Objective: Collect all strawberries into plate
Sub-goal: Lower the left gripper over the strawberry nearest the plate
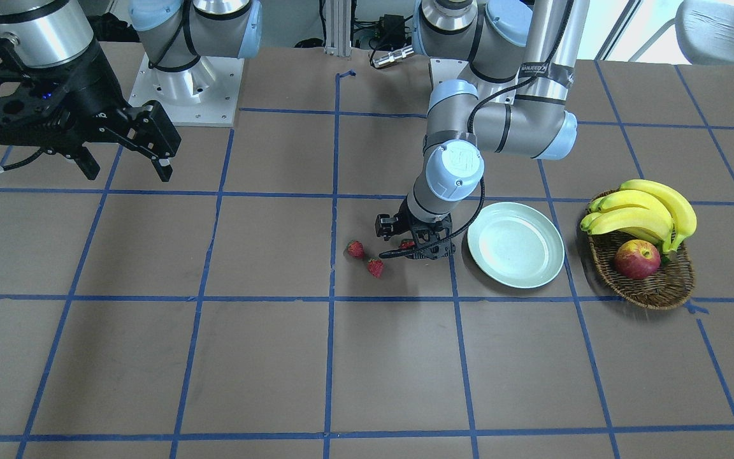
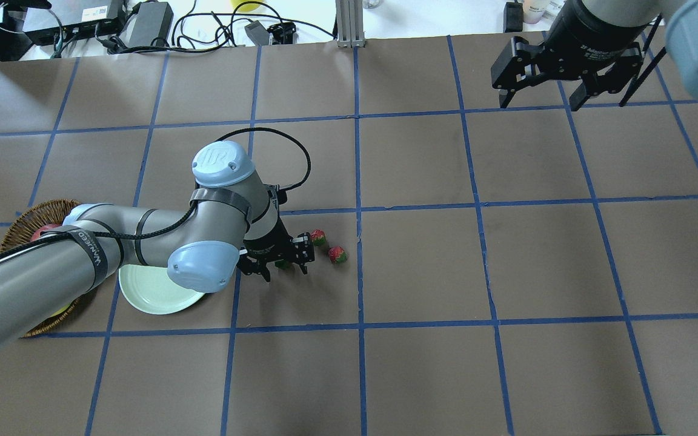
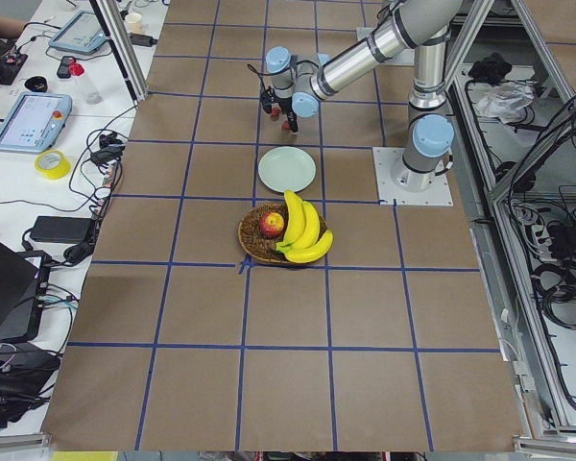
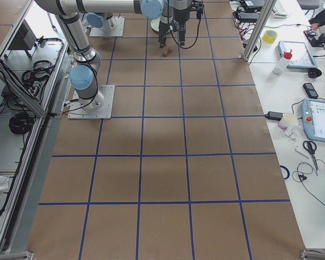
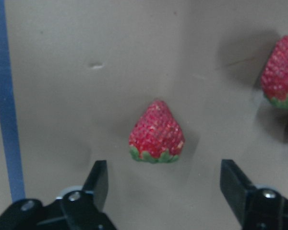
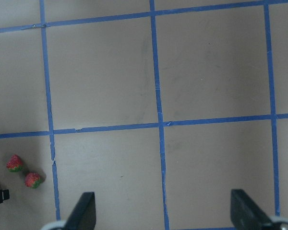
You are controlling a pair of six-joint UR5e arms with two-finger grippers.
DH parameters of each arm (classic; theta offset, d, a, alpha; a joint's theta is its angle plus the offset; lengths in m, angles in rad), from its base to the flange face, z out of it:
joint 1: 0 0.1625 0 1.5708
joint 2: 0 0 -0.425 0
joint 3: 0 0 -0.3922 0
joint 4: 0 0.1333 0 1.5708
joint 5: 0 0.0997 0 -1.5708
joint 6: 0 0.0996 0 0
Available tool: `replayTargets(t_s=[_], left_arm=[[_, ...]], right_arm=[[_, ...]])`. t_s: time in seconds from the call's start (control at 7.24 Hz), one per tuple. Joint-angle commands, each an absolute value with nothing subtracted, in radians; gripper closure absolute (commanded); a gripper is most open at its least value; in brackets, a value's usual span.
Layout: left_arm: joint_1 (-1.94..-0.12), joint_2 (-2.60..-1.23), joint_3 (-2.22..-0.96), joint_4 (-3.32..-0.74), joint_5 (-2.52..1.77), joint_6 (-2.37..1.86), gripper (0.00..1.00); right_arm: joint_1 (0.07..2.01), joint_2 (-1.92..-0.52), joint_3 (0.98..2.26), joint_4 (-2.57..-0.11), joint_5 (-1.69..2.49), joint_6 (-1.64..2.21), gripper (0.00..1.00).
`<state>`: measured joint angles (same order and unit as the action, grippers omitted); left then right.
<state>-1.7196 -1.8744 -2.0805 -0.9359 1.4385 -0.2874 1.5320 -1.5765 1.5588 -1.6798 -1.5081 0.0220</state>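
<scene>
- Brown table (image 1: pixel 150 357) gridded with blue tape (image 1: pixel 336 159).
- White benches (image 4: pixel 292 92) alongside, strewn with cables (image 2: pixel 200 24), tablets (image 3: pixel 31 121), yellow tape roll (image 3: pixel 52 164).
- Grey chair (image 1: pixel 717 25) at far corner.

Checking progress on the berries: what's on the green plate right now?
Nothing: the front view shows the whole plate bare. Overhead, the left arm covers part of it. All three strawberries lie on the table, one between the fingers of the open left claw.
</scene>
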Motion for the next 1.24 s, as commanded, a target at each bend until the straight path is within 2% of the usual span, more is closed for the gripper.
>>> replayTargets(t_s=[0.0, 0.14, 0.83, 0.97, 1.1], left_arm=[[-1.720, -1.884, -2.075, -0.934, 1.442, -0.287, 0.88], [-1.720, -1.884, -2.075, -0.936, 1.439, -0.287, 1.00], [-1.717, -1.861, -2.013, -0.989, 1.447, -0.291, 1.00], [-1.717, -1.859, -2.013, -0.995, 1.447, -0.291, 0.58], [-1.717, -1.859, -2.011, -0.997, 1.444, -0.304, 0.01]], right_arm=[[1.532, -1.578, 1.559, -1.677, -1.500, 0.014, 0.00], [1.532, -1.582, 1.559, -1.672, -1.503, 0.014, 0.00], [1.628, -1.559, 1.525, -1.658, -1.597, -0.026, 0.00], [1.628, -1.559, 1.529, -1.664, -1.595, -0.012, 0.00], [1.629, -1.560, 1.529, -1.660, -1.595, 0.045, 0.00]])
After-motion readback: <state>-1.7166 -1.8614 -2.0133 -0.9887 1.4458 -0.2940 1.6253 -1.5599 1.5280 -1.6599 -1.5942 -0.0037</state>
